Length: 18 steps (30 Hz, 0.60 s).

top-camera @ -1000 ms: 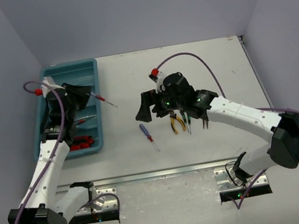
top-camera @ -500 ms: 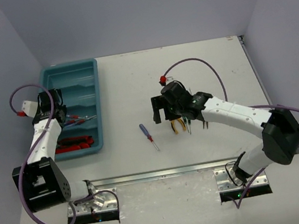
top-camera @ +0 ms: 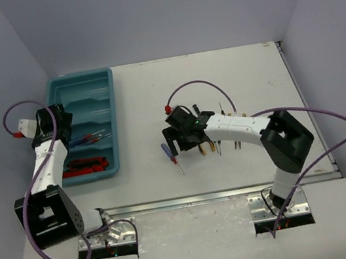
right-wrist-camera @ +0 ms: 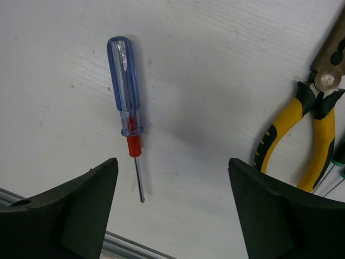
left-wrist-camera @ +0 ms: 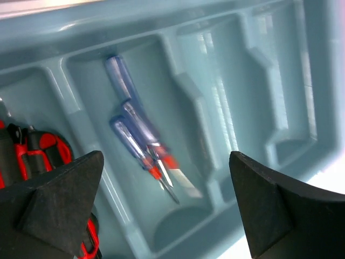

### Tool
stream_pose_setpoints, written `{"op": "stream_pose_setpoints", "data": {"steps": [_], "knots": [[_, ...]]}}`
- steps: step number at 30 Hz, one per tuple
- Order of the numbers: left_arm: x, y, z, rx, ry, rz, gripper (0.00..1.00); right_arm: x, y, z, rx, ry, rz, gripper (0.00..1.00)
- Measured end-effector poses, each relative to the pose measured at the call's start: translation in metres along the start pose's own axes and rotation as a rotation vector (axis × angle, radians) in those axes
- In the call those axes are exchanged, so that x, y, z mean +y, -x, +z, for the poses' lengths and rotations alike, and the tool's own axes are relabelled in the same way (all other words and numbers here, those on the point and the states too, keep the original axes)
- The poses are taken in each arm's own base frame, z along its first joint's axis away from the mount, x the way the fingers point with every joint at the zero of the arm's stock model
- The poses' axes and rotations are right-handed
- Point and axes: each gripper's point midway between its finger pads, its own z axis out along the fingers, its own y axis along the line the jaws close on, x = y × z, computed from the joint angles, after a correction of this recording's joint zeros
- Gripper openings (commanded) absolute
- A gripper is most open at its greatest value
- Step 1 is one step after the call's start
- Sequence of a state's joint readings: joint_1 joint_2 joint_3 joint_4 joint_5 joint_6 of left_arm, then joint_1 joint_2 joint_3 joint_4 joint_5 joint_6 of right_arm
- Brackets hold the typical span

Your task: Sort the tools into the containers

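Note:
The teal tray (top-camera: 78, 77) lies at the table's left. Three blue-handled screwdrivers (left-wrist-camera: 136, 139) rest in one of its compartments (left-wrist-camera: 178, 226), and red-handled tools (left-wrist-camera: 24, 156) fill the one beside it. My left gripper (left-wrist-camera: 166, 162) hangs open above the blue screwdrivers, holding nothing; from above it shows at the tray's left wall (top-camera: 52, 120). On the bare table lies one more blue-handled screwdriver (right-wrist-camera: 125, 97). My right gripper (right-wrist-camera: 172, 162) stands open just over its handle end, empty. Yellow-handled pliers (right-wrist-camera: 307, 137) lie to its right.
Thin green-and-black screwdrivers (top-camera: 227, 142) lie beside the pliers (top-camera: 207, 143), partly under the right arm. The tray's two far compartments (top-camera: 88, 100) hold nothing I can see. A metal rail (top-camera: 191, 199) runs along the table's near edge.
The left gripper carried a blue screwdriver over the tray, opened and let it drop into the compartment. The right gripper came down over the blue screwdriver on the table.

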State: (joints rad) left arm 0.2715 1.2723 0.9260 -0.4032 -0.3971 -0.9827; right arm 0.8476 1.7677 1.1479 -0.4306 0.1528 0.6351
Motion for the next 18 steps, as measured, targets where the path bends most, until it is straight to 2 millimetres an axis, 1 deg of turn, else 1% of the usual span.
{"op": "stream_pose_setpoints", "data": {"steps": [3,5,8,9,11,13,15,16,17,18], "knots": [[-0.013,0.009,-0.027,-0.004,-0.123,0.002,1.0,0.013,0.003,0.013,0.02,-0.003,-0.027,0.63],[-0.022,0.013,-0.05,0.001,-0.226,0.013,1.0,0.019,0.001,0.022,0.04,-0.007,-0.043,0.55],[-0.028,0.012,-0.074,0.01,-0.345,0.039,1.0,0.025,-0.006,0.035,0.071,-0.016,-0.064,0.44],[-0.029,0.01,-0.081,0.015,-0.382,0.052,1.0,0.026,-0.011,0.039,0.087,-0.024,-0.073,0.37],[-0.029,-0.001,-0.088,0.052,-0.44,0.083,1.0,0.027,-0.016,0.047,0.112,-0.042,-0.087,0.27],[-0.029,-0.016,-0.095,0.11,-0.497,0.12,1.0,0.027,-0.019,0.053,0.125,-0.061,-0.097,0.23],[-0.033,-0.032,-0.102,0.181,-0.565,0.156,1.0,0.03,-0.016,0.053,0.12,-0.061,-0.098,0.13],[-0.034,-0.043,-0.105,0.222,-0.593,0.177,1.0,0.031,-0.017,0.054,0.12,-0.062,-0.099,0.04],[-0.036,-0.053,-0.107,0.257,-0.617,0.202,1.0,0.031,-0.017,0.054,0.12,-0.062,-0.099,0.0],[-0.038,-0.065,-0.11,0.297,-0.64,0.23,1.0,0.031,-0.017,0.054,0.119,-0.061,-0.1,0.0]]}}
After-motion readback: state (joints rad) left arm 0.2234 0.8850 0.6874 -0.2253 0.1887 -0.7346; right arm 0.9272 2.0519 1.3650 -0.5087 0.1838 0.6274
